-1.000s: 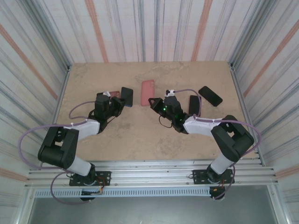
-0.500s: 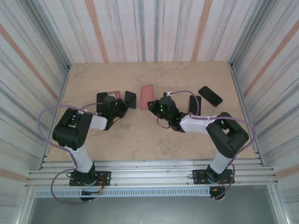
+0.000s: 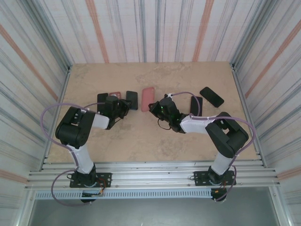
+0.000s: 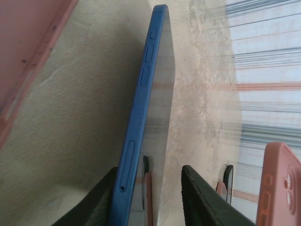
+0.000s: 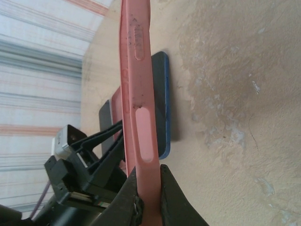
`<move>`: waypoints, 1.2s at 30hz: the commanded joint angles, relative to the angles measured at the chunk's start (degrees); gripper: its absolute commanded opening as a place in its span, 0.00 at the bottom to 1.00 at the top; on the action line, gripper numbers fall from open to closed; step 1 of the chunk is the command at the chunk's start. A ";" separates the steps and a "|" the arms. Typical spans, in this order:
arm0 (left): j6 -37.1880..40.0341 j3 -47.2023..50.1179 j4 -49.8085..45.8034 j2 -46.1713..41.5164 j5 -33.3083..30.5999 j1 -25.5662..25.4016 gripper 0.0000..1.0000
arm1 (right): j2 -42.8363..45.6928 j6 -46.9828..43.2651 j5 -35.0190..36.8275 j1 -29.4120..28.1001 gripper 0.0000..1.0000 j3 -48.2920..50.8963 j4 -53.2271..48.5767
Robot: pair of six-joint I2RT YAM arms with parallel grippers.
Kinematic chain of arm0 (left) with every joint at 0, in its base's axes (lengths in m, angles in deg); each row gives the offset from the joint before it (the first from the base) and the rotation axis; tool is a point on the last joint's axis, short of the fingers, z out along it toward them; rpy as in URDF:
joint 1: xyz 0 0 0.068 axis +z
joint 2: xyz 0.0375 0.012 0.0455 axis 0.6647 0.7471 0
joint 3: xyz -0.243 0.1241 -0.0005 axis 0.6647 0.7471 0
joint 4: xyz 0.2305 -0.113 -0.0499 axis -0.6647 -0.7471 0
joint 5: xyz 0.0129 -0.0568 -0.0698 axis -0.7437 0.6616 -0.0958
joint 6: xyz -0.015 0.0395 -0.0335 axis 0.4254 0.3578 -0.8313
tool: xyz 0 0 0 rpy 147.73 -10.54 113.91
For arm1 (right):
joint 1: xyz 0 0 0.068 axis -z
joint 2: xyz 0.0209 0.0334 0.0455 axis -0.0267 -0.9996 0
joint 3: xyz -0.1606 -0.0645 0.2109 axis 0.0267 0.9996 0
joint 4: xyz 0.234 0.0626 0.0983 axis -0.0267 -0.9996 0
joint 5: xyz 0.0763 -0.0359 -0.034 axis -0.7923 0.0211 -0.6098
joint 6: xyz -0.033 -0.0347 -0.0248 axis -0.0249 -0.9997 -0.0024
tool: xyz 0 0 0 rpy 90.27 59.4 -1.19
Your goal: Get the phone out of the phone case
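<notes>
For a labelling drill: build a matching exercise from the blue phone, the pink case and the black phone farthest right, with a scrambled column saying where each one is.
Things:
1. blue phone
2. pink case
3. black phone farthest right

Places:
A. pinched in the shut right tool
B. flat on the table, apart from both tools
C. between the parted fingers of the left tool

Pairs: 1-C, 2-A, 3-B.

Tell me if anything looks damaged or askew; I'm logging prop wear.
The pink case, clamped in the right gripper, shows dark specks and scuffs along its side, around the button bumps. Nothing else stands out.
</notes>
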 commanded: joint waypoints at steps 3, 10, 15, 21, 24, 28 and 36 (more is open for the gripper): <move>5.67 -2.03 -9.86 -5.59 -0.61 0.22 0.56 | -2.55 -0.66 -0.15 0.46 0.07 -3.34 -3.67; 9.07 -3.93 -19.20 -8.38 -0.71 1.01 0.71 | -6.80 -4.42 -3.80 2.15 0.07 -6.70 -4.46; 10.52 -4.38 -21.25 -9.04 0.03 1.47 0.74 | -9.25 -6.04 -4.83 3.04 0.08 -9.06 -5.94; 11.64 -4.89 -21.96 -10.50 1.62 2.65 0.75 | -13.74 -8.40 -8.78 4.19 0.08 -12.82 -6.03; 12.66 -5.66 -23.06 -11.46 3.12 3.27 0.78 | -14.93 -8.93 -9.45 4.84 0.08 -13.52 -6.41; 13.74 -6.71 -23.51 -11.62 6.68 3.82 0.79 | -16.28 -10.45 -10.72 5.51 0.08 -14.75 -8.11; 16.57 -9.38 -24.95 -8.33 11.23 3.91 0.79 | -19.05 -10.83 -12.62 5.99 0.08 -15.18 -6.50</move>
